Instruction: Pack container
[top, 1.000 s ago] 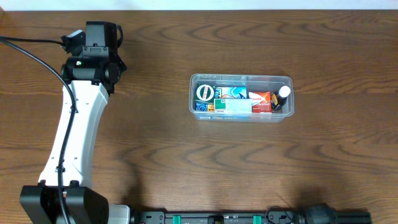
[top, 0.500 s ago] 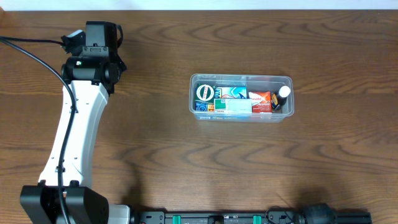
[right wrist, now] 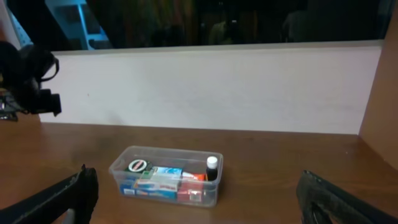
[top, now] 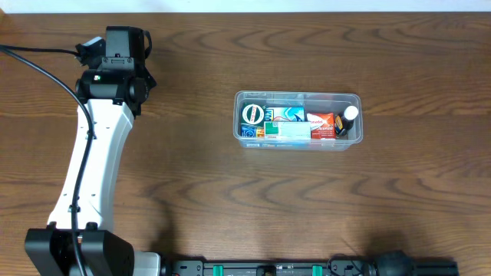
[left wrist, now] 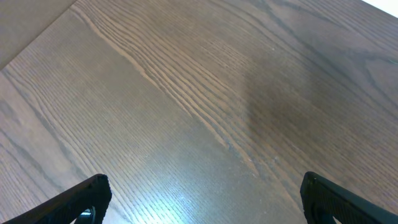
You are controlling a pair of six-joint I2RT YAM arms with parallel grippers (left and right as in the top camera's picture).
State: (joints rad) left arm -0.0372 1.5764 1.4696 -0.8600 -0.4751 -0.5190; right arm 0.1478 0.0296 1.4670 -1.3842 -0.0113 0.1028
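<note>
The container (top: 298,94) is a clear plastic tub standing on the wooden table, right of centre in the overhead view. Inside it lie a round tin (top: 252,114), blue and white boxes (top: 288,116), a red box (top: 321,125) and a dark bottle with a white cap (top: 350,113). My left gripper (left wrist: 205,183) is open over bare wood at the far left, well away from the tub. My right gripper (right wrist: 196,180) is open too, held back from the container (right wrist: 124,163), which shows between its fingers at a distance. Neither gripper holds anything.
The left arm (top: 92,153) reaches from the near left edge up to the far left of the table (top: 245,199). A white wall (right wrist: 217,87) runs behind the table, and a wooden side panel (right wrist: 382,93) stands at the right.
</note>
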